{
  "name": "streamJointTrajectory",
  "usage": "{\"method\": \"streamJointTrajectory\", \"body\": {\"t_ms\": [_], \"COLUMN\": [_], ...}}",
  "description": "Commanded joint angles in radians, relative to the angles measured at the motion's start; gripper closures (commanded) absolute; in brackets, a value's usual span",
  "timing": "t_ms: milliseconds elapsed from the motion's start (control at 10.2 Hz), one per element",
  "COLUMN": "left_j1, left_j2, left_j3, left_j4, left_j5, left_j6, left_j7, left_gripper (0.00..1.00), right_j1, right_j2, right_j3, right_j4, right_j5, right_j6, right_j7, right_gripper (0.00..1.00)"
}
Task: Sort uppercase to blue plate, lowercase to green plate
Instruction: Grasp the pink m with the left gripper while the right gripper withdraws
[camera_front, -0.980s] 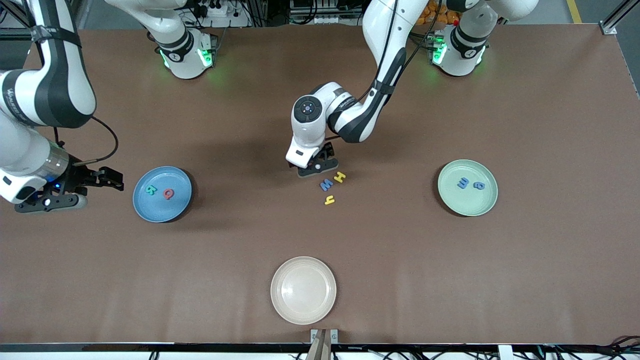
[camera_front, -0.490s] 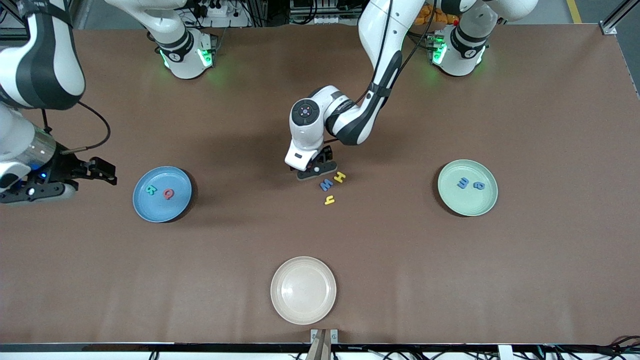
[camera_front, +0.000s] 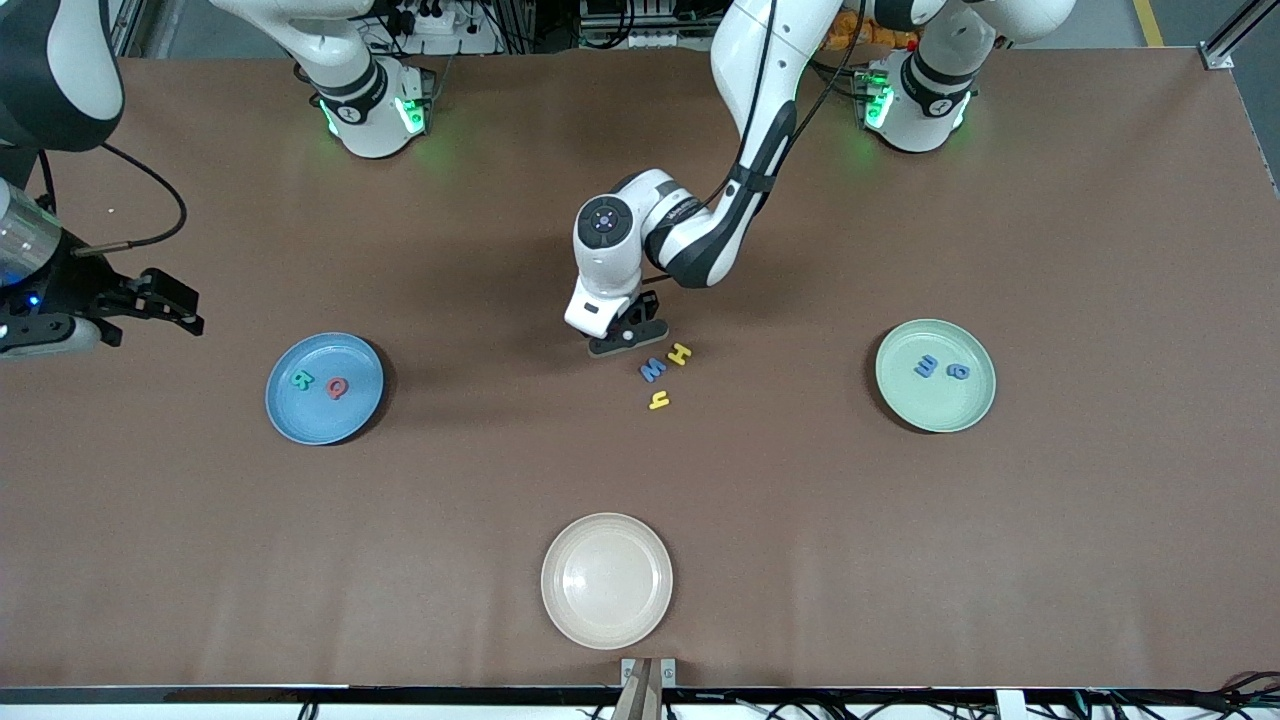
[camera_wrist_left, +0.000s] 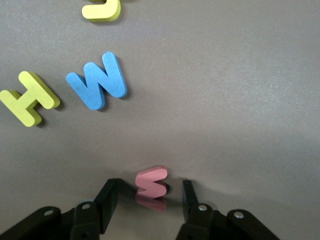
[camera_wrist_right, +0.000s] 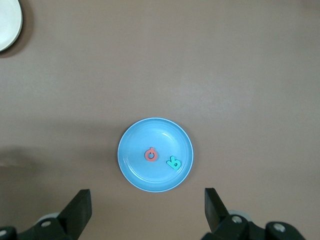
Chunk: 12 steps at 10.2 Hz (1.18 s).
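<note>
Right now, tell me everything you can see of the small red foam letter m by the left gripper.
The small red foam letter m is a flat, pinkish-red, soft-looking piece lying flat on the brown table. It sits between the open fingers of the left gripper, with a gap on each side, so nothing grips it. The blue foam W and yellow foam H lie close by. In the front view the gripper hides it.

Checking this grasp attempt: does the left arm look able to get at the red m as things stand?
Probably yes. The left gripper is low over the table with open fingers on either side of the red m, and nothing lies between them; the blue W and yellow H lie apart.
</note>
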Motion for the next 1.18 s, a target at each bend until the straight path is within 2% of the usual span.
{"method": "streamJointTrajectory", "body": {"t_ms": [0, 392, 784, 1078], "left_j1": [-0.017, -0.017, -0.014, 0.013], "left_j2": [0.016, 0.013, -0.008, -0.065], "left_j3": [0.026, 0.026, 0.034, 0.046], "left_j4": [0.030, 0.030, 0.024, 0.003], "left_j5": [-0.037, -0.037, -0.035, -0.031], "left_j6": [-0.023, -0.023, -0.038, -0.119], "left_j7": [0.016, 0.023, 0.029, 0.125], "left_gripper": [0.58, 0.73, 0.80, 0.83], "right_j1": [-0.006, 0.007, 0.030, 0.031], "right_j2": [-0.012, -0.004, -0.001, -0.006], "right_j3": [0.001, -0.011, -0.010, -0.010], "right_j4": [0.015, 0.034, 0.052, 0.058], "right_j5": [0.023, 0.014, 0.020, 0.026], "right_j6": [-0.032, -0.043, -0.044, -0.044], "right_j7": [-0.010, -0.008, -0.008, -0.007], "right_gripper": [0.00, 0.00, 0.00, 0.00]}}
